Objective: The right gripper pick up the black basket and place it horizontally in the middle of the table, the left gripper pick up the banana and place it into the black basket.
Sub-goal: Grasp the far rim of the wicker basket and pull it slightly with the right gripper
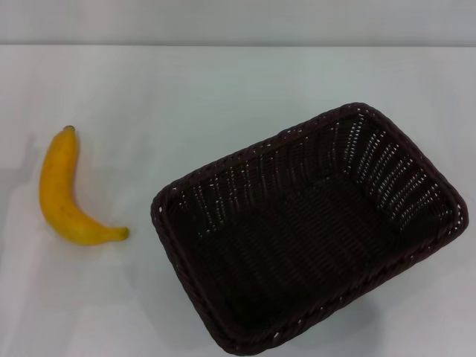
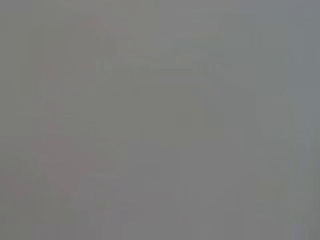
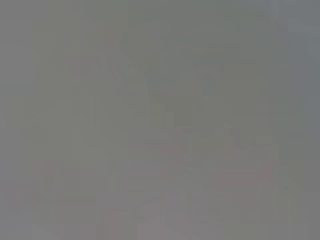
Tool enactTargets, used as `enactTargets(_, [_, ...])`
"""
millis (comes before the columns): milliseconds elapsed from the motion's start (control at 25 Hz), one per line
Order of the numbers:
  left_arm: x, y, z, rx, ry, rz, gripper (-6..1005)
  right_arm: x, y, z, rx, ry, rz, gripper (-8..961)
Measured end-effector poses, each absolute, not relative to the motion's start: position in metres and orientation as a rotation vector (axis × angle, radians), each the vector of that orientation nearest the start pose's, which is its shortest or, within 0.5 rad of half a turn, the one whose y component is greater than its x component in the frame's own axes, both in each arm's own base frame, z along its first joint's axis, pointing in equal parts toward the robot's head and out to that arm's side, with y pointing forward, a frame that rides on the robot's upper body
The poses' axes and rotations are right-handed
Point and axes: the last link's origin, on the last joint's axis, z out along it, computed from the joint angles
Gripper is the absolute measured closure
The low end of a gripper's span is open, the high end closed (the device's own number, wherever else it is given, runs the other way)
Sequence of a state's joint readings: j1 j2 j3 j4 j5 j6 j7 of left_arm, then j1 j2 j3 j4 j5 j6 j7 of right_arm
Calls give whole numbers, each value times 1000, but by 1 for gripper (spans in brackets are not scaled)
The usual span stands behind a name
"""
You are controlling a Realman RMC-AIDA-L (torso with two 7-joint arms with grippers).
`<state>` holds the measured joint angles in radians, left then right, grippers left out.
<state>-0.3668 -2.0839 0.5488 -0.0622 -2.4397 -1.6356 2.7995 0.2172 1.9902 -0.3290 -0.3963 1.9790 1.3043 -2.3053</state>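
The black basket (image 1: 309, 234) is a large dark woven wicker basket. It stands upright and empty on the white table (image 1: 223, 97), right of centre and near the front edge, turned at an angle. The banana (image 1: 63, 193) lies flat on the table at the left, apart from the basket, its dark stem tip pointing to the far side. Neither gripper shows in the head view. Both wrist views show only a plain grey field with no object or fingers.
The far edge of the table (image 1: 238, 46) runs across the top of the head view with a pale wall behind it. Bare tabletop lies between the banana and the basket and behind them.
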Motion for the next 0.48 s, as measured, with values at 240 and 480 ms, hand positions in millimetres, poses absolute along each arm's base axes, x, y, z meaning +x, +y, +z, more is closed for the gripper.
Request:
enactTargets(240, [-352,266,56,-1245,-414,-948,119,392,293,163,-1656,709,791,247])
enactTargets(480, [-355,263,69,-1228,-369,-944,122,343,325,190,-1952,841,723,150])
